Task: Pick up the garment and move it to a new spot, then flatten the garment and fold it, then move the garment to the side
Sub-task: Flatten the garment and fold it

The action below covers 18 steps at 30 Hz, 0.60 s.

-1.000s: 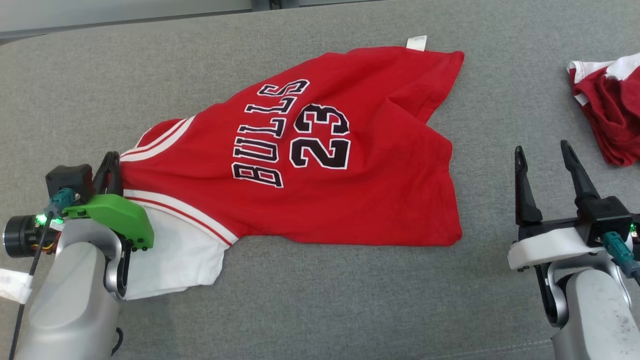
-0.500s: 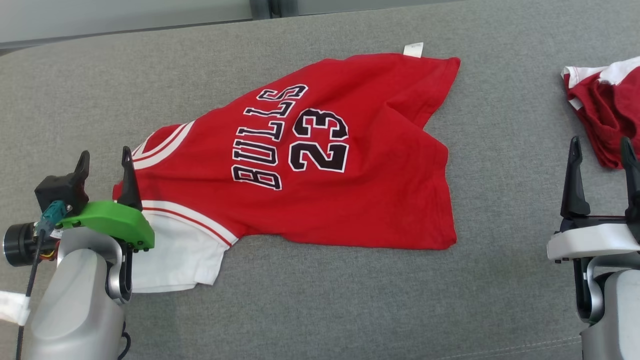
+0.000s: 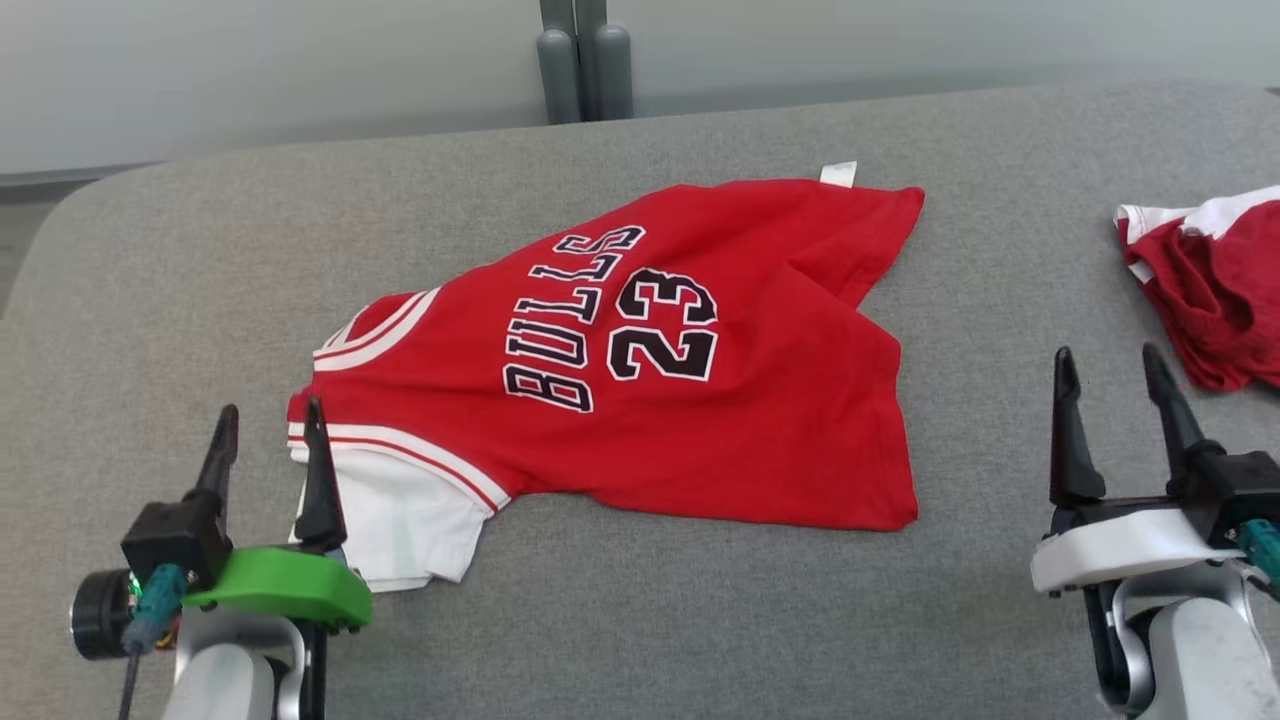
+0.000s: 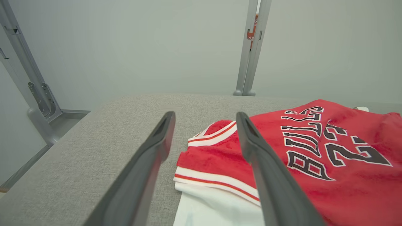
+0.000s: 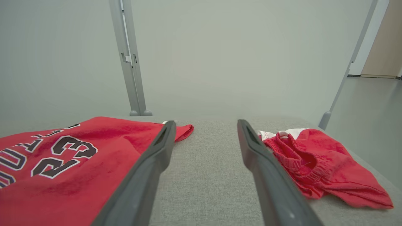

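the left gripper (image 3: 272, 415) stands with its two dark fingers spread wide and nothing between them. the right gripper (image 3: 1108, 360) is spread just as wide and just as empty. from the left one outward, its inner finger crosses the shoulder end of the red jersey (image 3: 780, 420) in the head view, just above the white sleeve (image 3: 400, 520). looking along that arm's own fingers, the striped trim of that end lies just ahead, partly in the gap. i cannot tell whether the finger touches the cloth or hangs just over it.

the jersey lies on the grey padded surface (image 3: 640, 620), printed side up. its long axis runs from that near-left shoulder end slantwise to the far hem, where a small white label (image 3: 838, 173) sticks out. the right gripper is well apart from the hem's near corner, sitting between the jersey and a second red garment (image 3: 1215, 290) further right.

so the left arm is plainly the nearer one. the hem side looks creased over, so to my eye flattening comes next, and the right arm would have to reach inward and forward for that hem.
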{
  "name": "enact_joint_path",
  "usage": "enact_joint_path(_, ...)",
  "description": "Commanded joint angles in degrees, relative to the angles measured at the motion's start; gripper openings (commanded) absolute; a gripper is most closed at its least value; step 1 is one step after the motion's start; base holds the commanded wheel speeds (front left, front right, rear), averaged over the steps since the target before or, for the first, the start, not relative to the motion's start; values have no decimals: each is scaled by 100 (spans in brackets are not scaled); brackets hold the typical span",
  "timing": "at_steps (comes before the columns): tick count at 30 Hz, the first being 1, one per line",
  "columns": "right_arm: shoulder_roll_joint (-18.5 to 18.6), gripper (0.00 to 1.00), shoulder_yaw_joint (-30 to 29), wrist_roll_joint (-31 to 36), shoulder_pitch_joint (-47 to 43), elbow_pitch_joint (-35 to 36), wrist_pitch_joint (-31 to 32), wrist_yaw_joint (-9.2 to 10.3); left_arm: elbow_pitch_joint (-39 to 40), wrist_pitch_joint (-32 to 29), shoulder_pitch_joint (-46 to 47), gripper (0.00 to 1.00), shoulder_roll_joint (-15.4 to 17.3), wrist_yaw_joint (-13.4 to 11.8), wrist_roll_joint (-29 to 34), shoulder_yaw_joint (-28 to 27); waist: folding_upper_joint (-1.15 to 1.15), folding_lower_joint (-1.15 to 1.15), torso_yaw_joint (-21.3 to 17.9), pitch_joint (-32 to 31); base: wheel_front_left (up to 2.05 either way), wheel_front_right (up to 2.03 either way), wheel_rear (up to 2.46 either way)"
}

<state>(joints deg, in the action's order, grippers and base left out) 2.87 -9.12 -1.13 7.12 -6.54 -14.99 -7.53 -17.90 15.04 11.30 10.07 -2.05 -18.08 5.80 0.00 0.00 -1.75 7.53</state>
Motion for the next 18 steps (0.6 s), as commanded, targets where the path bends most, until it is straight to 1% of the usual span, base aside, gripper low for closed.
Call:
enact_joint_path(1, 3, 100, 105, -83, -142, -44, -27, 8, 91, 14, -227, 100, -43, 10, 38, 16, 0, 0, 142, -308, 0, 0, 0)
enact_joint_path(8, 7, 100, 531, -365, -505, -214, -27, 8, 382, 15, -956, 100, -271, 43, 140, 155, 0, 0, 225, -681, 0, 0, 0)
enact_joint_path(18, 7, 100, 1025, -544, -597, -355, -27, 8, 597, 15, -1414, 100, -480, -50, 65, 113, 0, 0, 205, -869, 0, 0, 0)
